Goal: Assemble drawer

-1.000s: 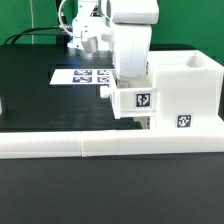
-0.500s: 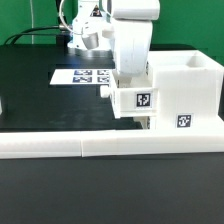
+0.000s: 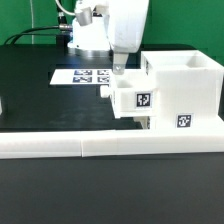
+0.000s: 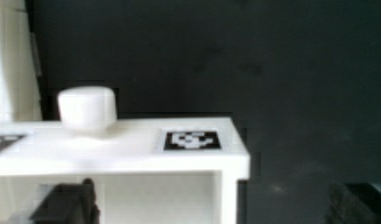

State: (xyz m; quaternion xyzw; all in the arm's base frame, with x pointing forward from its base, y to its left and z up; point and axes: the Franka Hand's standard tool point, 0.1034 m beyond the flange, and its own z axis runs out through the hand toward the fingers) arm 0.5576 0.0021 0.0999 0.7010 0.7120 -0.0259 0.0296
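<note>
1. Nearest in the exterior view runs the long white border bar [image 3: 110, 146], low across the front of the black table [image 3: 40, 95].
2. Just behind it stands the drawer housing [image 3: 185, 92], tall, boxy and open on top, with a square tag on its front face.
3. A knobbed tray [image 3: 135, 99] sticks out of the housing toward the exterior view's left (its tag faces the camera, its knob [image 3: 104, 91] points left); how far in it sits cannot be told.
4. The gripper [image 3: 118, 68] hangs just above the tray, apart from it; in the wrist view its dark fingertips [image 4: 62, 202] stand spread wide with nothing between them, over the tray's top [image 4: 125, 150].
5. Farther back lies the marker board [image 3: 82, 75], flat on the table.
</note>
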